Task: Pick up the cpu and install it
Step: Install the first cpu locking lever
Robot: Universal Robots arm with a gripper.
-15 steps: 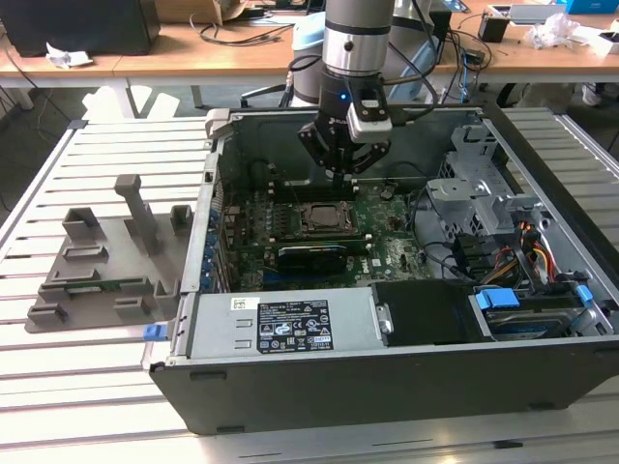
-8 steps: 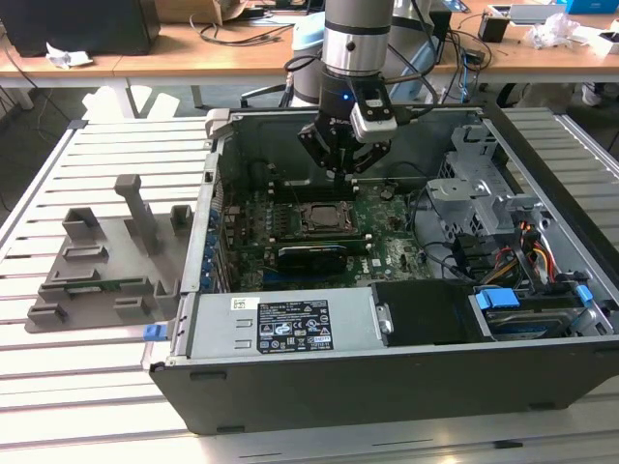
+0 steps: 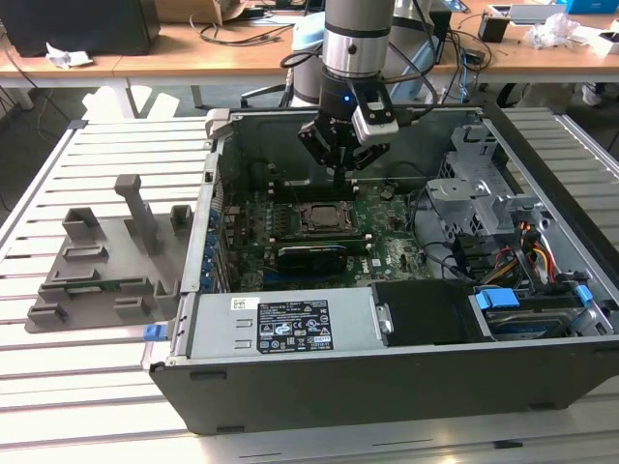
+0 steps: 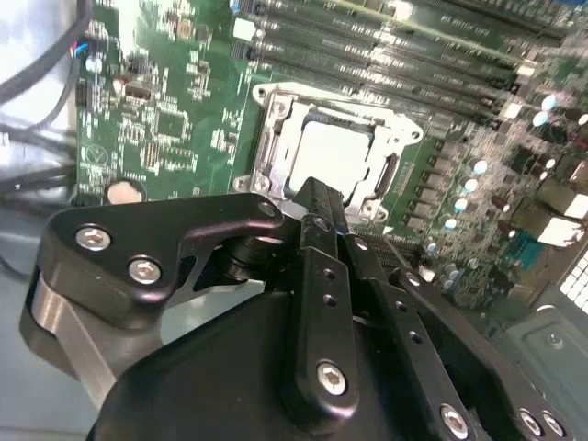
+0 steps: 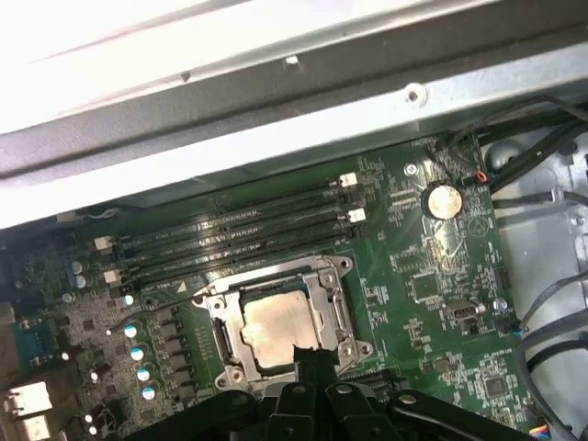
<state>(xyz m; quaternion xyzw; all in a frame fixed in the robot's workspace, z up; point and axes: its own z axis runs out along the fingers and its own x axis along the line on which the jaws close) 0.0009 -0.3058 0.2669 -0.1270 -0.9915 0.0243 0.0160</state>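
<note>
The cpu point(image 4: 335, 152) point(image 5: 276, 331), a silver-grey square plate, lies flat inside the metal-framed socket point(image 3: 324, 218) on the green motherboard point(image 5: 432, 276) of the open computer case. My gripper point(image 3: 340, 174) point(image 4: 317, 191) point(image 5: 310, 355) hangs just above the socket's edge. Its black fingers are pressed together with nothing between them. In both wrist views the fingertips cover a bit of the chip's near edge. The socket's frame surrounds the chip on all sides.
The case walls point(image 3: 218, 164) enclose the board. A drive cage point(image 3: 474, 184) and cables fill the exterior view's right. A labelled power supply point(image 3: 280, 329) lies in front. Memory slots point(image 5: 239, 234) run beside the socket. A grey holder tray point(image 3: 106, 261) sits on the slatted table.
</note>
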